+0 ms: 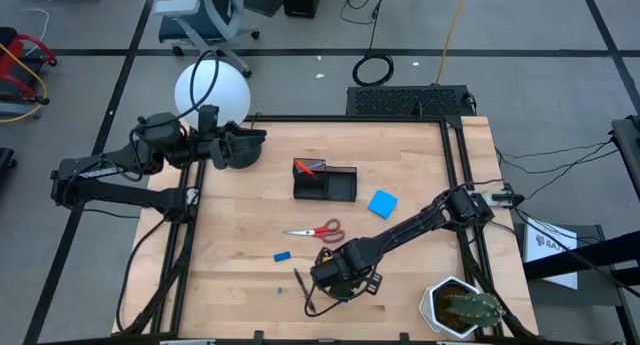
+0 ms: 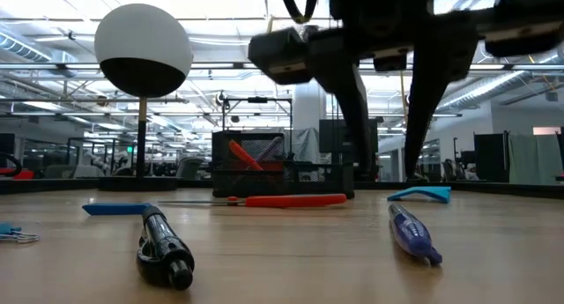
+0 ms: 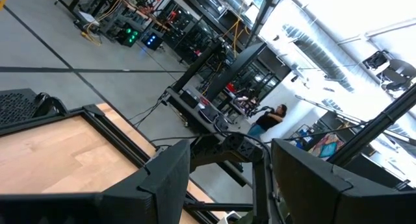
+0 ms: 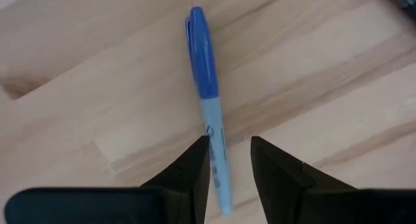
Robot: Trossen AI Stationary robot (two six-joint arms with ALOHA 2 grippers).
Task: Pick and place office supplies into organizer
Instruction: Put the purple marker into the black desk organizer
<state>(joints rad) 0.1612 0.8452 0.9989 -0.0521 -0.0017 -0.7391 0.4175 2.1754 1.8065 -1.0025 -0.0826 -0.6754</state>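
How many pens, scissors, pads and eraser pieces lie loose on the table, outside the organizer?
Pens: 2, the black pen and the blue pen
Pairs of scissors: 1
Pads: 1, the blue pad
Eraser pieces: 1, the blue eraser piece
Total: 5

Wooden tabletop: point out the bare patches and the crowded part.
Free: the table's left half between the left gripper and the small blue eraser; also right of the blue square pad. Crowded: near the red-handled scissors, blue pen and right gripper.
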